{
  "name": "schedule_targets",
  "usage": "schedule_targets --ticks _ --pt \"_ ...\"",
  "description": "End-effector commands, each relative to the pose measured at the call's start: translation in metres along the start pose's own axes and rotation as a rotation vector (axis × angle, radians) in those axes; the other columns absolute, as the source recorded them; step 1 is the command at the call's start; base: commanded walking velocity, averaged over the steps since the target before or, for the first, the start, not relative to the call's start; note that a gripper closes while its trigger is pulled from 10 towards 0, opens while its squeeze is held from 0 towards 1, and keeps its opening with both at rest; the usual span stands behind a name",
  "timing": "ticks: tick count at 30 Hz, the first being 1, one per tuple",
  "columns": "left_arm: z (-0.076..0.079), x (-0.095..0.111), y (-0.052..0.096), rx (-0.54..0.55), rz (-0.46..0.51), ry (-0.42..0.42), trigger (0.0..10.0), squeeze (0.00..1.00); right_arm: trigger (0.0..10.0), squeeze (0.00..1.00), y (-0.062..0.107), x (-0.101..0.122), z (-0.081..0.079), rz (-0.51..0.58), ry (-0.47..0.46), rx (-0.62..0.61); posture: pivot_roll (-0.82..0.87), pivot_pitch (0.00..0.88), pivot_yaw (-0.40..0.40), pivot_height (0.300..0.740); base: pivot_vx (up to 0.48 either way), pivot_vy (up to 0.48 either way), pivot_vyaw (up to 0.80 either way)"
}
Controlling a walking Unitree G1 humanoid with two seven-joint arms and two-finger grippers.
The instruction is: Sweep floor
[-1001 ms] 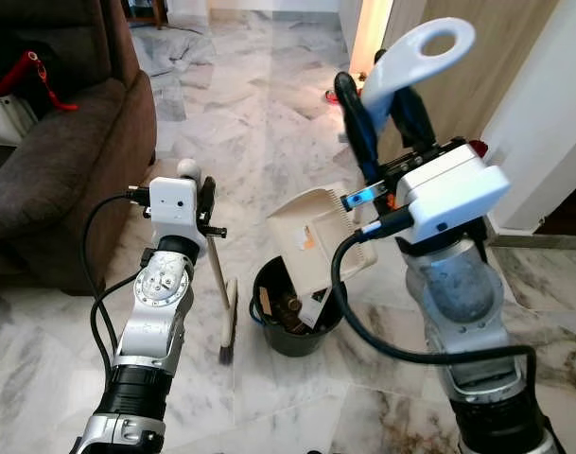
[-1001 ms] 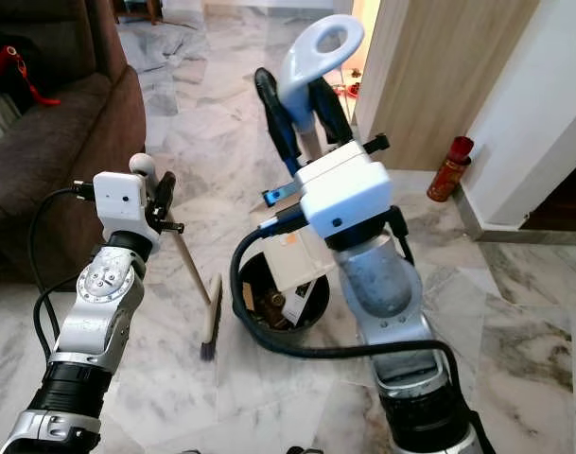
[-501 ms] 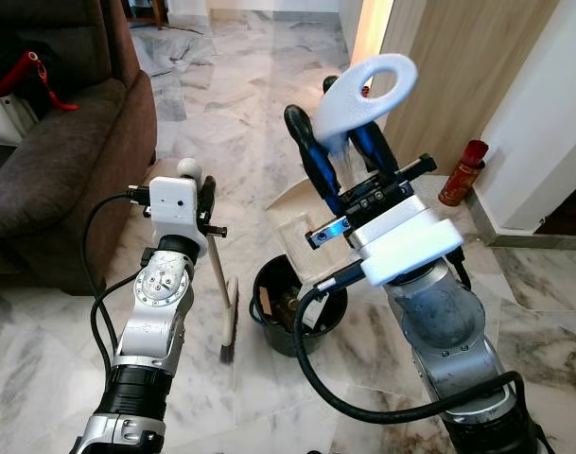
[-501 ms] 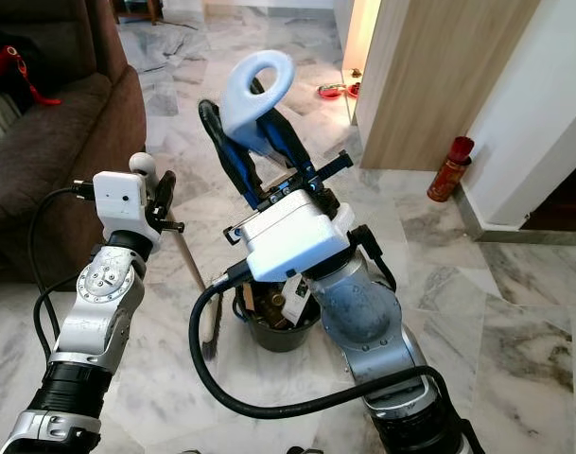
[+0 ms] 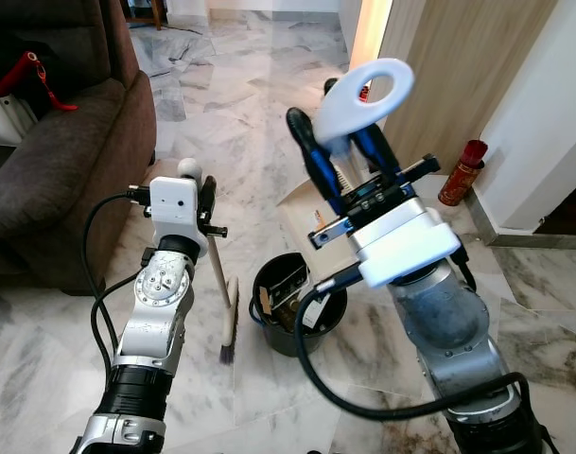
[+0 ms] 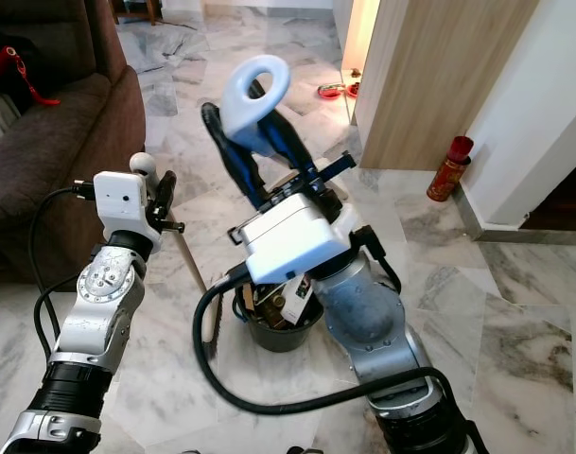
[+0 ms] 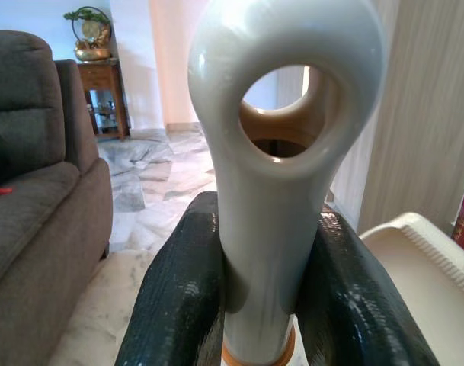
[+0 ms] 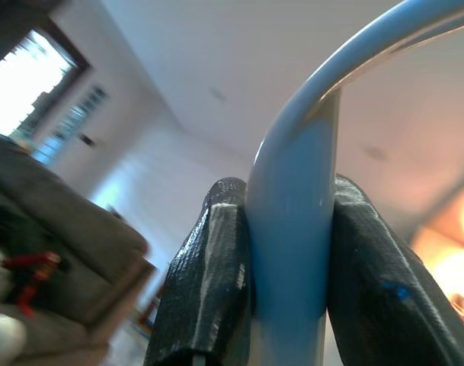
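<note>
Starting at the left: brown sofa (image 5: pixel 61 170) sitting well apart from the work, needing no attention.

Next, left gripper (image 5: pixel 208 203) clamping both black fingers (image 7: pixel 178 305) tight on the pale handle of the brush (image 5: pixel 229 322), with the shaft slanting down and the bristle head resting on the marble floor (image 5: pixel 221 95) just left of the bin. Judging this arm as merely parking the brush; worth holding it steady and clear, so the bristles are not dragging swept dirt back out.

Moving to the middle: black bin (image 5: pixel 288 339) standing on the floor, already carrying scraps inside. Judging the step in hand as emptying the dustpan (image 5: pixel 302 203), which is hanging over the far side of the bin's rim.

Further right, right gripper (image 5: pixel 335 132) pinching shut on the dustpan's light-blue looped handle, raised high, so the pan is tipping steeply towards the bin. Doing this well probably means:
- tilting slowly, letting debris slide rather than scatter
- holding the pan's lip inside the rim, not beside it
- avoiding nudging the bin, which looks light enough to shift
- gripping firmly, since the smooth handle could twist between the pads

At the far right, red canister (image 5: pixel 461 170) standing by the wall, well away from the swing of the arm
</note>
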State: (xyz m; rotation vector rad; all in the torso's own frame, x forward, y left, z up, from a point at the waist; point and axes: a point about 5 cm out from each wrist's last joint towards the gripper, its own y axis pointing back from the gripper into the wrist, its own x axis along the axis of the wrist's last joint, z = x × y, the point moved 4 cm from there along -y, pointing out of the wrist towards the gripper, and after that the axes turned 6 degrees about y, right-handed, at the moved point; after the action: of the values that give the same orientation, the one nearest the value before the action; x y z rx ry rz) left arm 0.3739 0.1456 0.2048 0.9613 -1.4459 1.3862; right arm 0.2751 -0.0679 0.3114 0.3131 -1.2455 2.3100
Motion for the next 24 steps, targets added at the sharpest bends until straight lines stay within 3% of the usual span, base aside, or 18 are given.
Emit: schedule_targets --ticks 1,7,16,24 --pt "0.004 0.015 0.000 -0.019 0.068 -0.005 10.0 0.00 10.0 0.00 0.003 -0.016 0.029 -0.066 0.052 -0.109 0.11 0.130 -0.055 0.740 0.000 0.000 0.00" --pt "0.004 0.015 0.000 -0.023 0.068 -0.003 10.0 0.00 10.0 0.00 0.027 -0.058 0.077 -0.271 0.079 -0.338 0.11 0.134 -0.055 0.740 0.000 0.000 0.00" --pt "0.006 0.015 0.000 -0.028 0.066 -0.002 10.0 0.00 10.0 0.00 0.056 -0.086 0.099 -0.420 0.089 -0.496 0.11 0.135 -0.054 0.740 0.000 0.000 0.00" --pt "0.006 0.013 0.002 -0.033 0.056 -0.002 10.0 0.00 10.0 0.00 0.071 -0.099 0.100 -0.482 0.072 -0.533 0.12 0.138 -0.054 0.740 0.000 0.000 0.00"
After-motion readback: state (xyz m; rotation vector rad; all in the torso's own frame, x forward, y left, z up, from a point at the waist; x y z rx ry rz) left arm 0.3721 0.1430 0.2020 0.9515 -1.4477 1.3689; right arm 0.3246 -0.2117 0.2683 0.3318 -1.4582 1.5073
